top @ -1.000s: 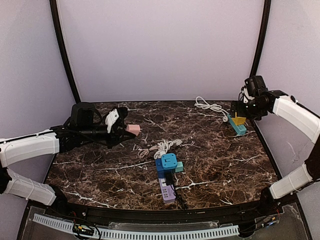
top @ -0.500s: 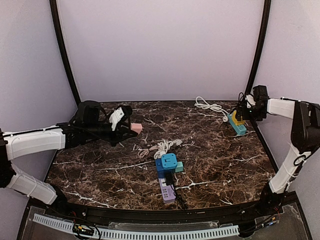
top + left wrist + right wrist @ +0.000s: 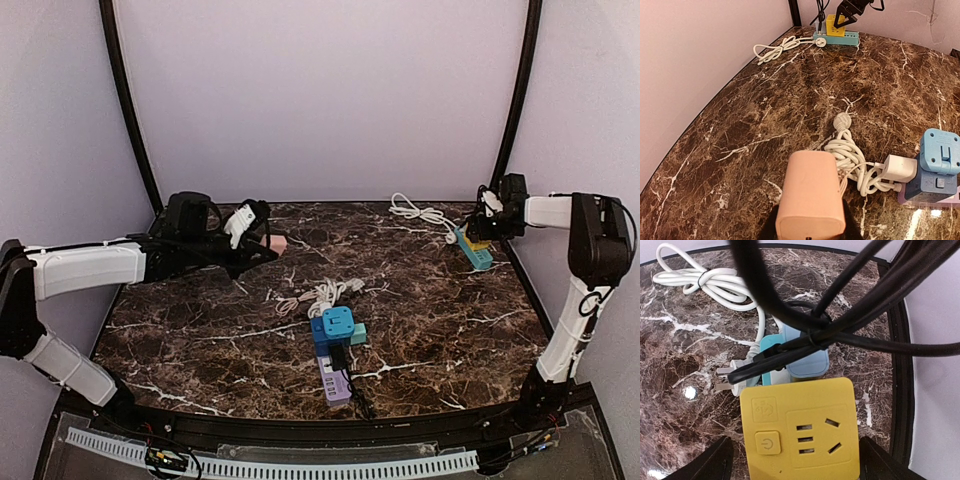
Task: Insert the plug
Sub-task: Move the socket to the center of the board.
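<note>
The left claw (image 3: 263, 240) is clamped on the pink adapter (image 3: 811, 200). It holds it above the far left of the surface (image 3: 430, 330), a little farther and more rightward than a second ago. The right claw (image 3: 799, 460) has dropped onto the yellow socket cube (image 3: 800, 430) on the teal power strip (image 3: 478, 257) at far right. Its jaws are open, with one finger just beside each side of the cube.

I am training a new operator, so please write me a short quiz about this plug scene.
1. True or false: the left gripper holds a pink block.
2. What colour is the socket block between the right gripper's open fingers? A) purple B) yellow C) white
3. Fill in: mid-table, the white cable bundle lies next to a ____ cube.
Key: 1 true; 2 B; 3 blue.
</note>
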Available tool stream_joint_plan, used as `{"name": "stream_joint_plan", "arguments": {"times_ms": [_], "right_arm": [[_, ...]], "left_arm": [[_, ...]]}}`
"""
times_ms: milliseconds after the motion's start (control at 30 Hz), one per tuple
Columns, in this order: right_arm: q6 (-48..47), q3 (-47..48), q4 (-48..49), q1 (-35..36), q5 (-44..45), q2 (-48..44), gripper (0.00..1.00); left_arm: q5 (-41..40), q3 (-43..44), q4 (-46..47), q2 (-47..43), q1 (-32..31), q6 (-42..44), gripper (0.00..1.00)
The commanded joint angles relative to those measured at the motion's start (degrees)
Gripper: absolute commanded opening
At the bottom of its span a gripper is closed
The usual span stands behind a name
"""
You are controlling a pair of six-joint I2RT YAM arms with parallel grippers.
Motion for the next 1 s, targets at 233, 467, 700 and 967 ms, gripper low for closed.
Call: {"name": "stream_joint_plan", "arguments": {"times_ms": [233,467,700,967], "right_arm": [[2.05,0.64,0.54,-0.04,-4.06,2.10,0.57],[1.67,1.91,-3.20,2.69,-5.32,2.13,0.37],[1.25,-3.69,-4.85,13.04,-4.62,-5.10,0.33],[5.92,-11.33,-6.50,30.18,-3.97,-11.18,0.32]], "left_arm": [[1.50,3.81,2.45,2.76,3.07,1.80,0.01],[1.12,3.34,2.60,2.05,3.39,1.42,0.01],[3.53,2.90,2.19,1.26,3.40,0.62,0.01],[9.41,2.18,1.78,0.08,3.18,-1.55,0.01]]}}
